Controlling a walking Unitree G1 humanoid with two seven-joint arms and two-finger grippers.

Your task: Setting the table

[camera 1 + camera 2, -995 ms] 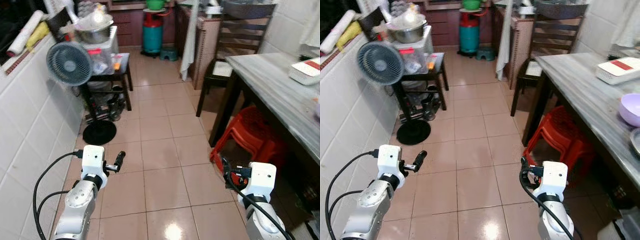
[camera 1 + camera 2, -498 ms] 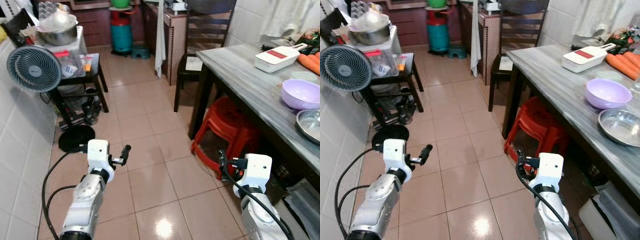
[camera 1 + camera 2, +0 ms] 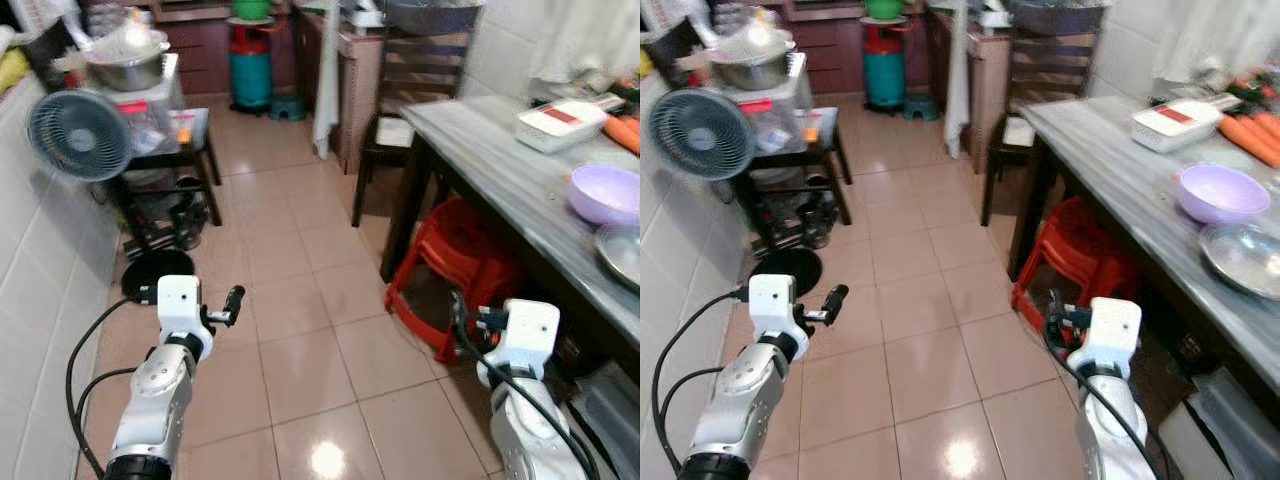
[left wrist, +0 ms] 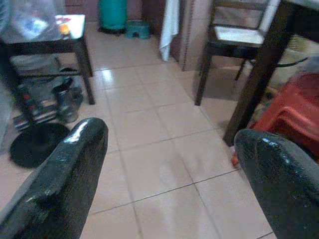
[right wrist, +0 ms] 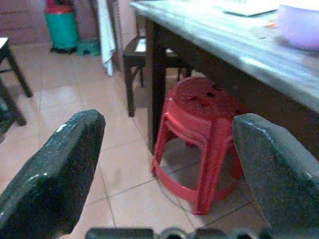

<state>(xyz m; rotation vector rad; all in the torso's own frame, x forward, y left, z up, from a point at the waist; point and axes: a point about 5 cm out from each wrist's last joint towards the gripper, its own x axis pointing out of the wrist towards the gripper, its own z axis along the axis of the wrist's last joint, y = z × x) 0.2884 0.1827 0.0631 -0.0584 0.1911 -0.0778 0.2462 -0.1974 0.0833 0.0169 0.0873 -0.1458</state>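
Note:
A grey marble-topped table [image 3: 1110, 150] runs along the right side. On it sit a purple bowl [image 3: 1220, 193], a steel plate [image 3: 1245, 258], a white box with a red label [image 3: 1170, 122] and carrots [image 3: 1255, 140]. My left gripper [image 3: 835, 297] is held at about table-top height over the tiled floor on the left, open [image 4: 169, 134] with nothing between its fingers. My right gripper [image 3: 1055, 315] hovers at about table-top height beside the table's long side, also open [image 5: 169, 122] and empty, pointing at the red stools.
Stacked red plastic stools [image 3: 1070, 265] stand under the table. A dark wooden chair [image 3: 1040, 90] sits at its far end. On the left are a standing fan [image 3: 700, 135], a black side table [image 3: 820, 130] with a steel bowl, and a white tiled wall. A green gas cylinder [image 3: 883, 70] stands at the back.
The camera swung right over the table, bringing the bowl and plate into view, then eased back left. Both arms keep the same pose and both grippers stay open.

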